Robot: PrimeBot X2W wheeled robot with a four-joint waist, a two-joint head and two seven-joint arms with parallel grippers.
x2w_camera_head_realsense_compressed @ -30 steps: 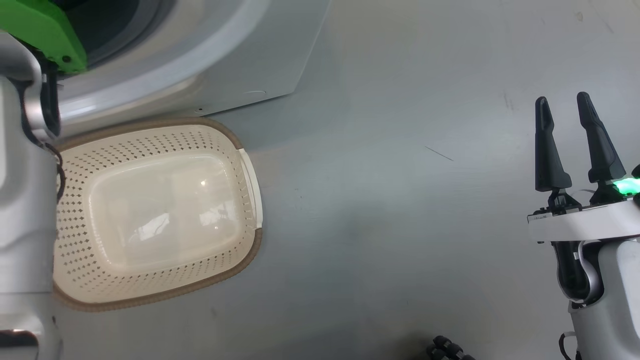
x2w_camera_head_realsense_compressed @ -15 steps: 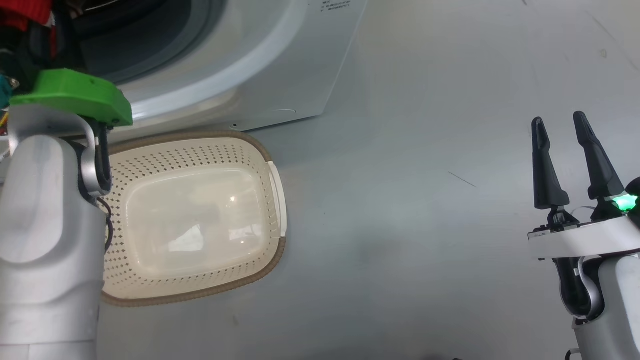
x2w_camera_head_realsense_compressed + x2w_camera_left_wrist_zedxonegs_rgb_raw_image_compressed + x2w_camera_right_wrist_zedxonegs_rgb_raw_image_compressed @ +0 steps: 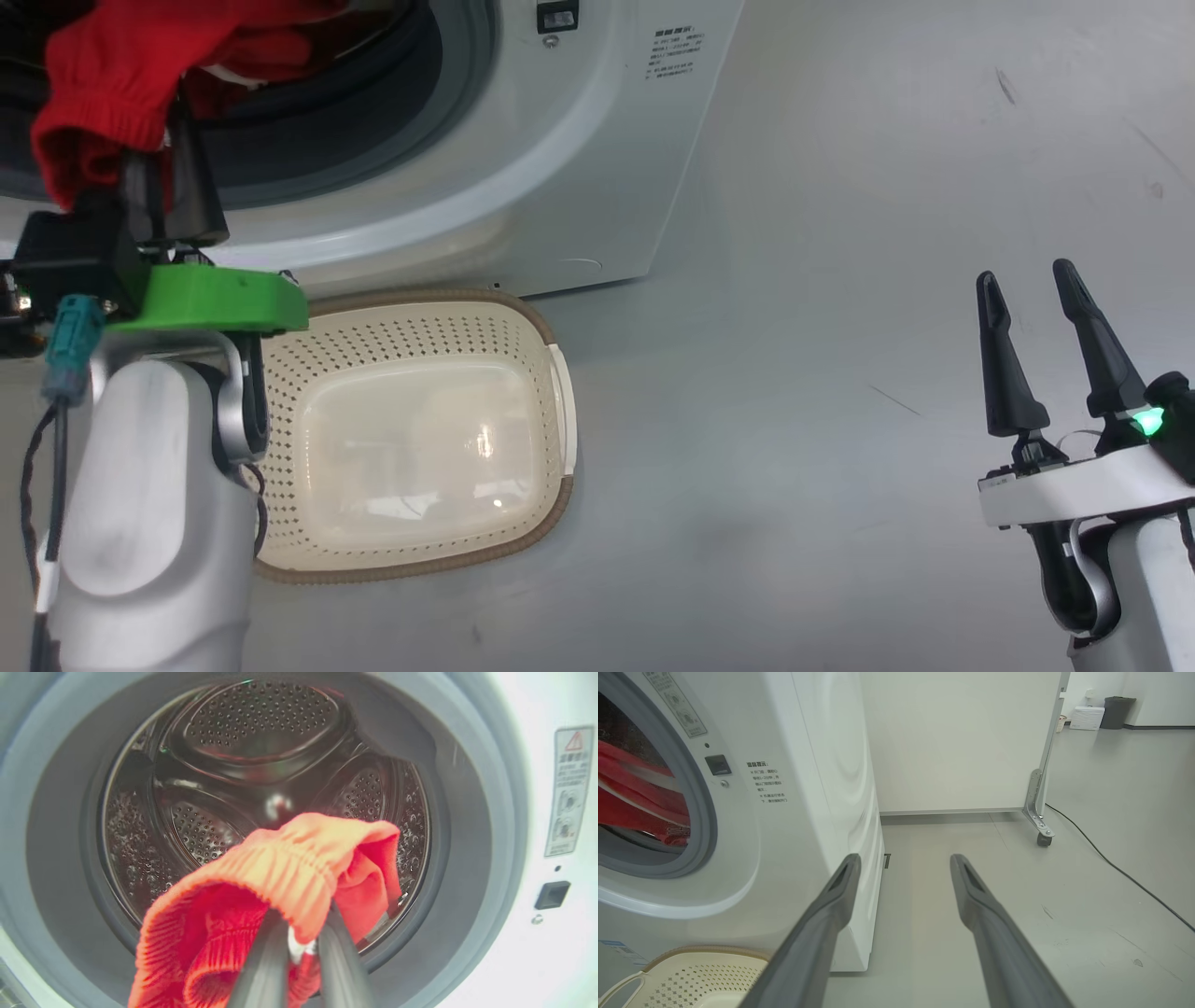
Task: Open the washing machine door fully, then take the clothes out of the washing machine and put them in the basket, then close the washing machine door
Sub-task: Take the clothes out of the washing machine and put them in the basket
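The washing machine point(image 3: 597, 187), a white front-loader, takes the upper left of the head view, its round mouth ringed in grey rubber point(image 3: 60, 849) around a perforated steel drum point(image 3: 261, 728). Below it, at lower centre-left on the grey floor point(image 3: 794, 420), sits the basket point(image 3: 420, 299): cream, rounded rectangular, with perforated walls and a brown woven-look rim, just beside the machine's foot. The clothes point(image 3: 103, 93), red with a ribbed elastic hem and a glimpse of white, hang at the drum's mouth in the upper left, pinched between the nearly closed fingers of the left gripper point(image 3: 303, 926). The right gripper point(image 3: 1024, 275), at lower right, stands wide and holds nothing. Right of the mouth are a grey warning label point(image 3: 572, 788) with a red triangle, a block of small print point(image 3: 677, 56) too fine to read, and a dark latch slot point(image 3: 552, 895); a blue label point(image 3: 614, 947) sits at the lower left of the right wrist view
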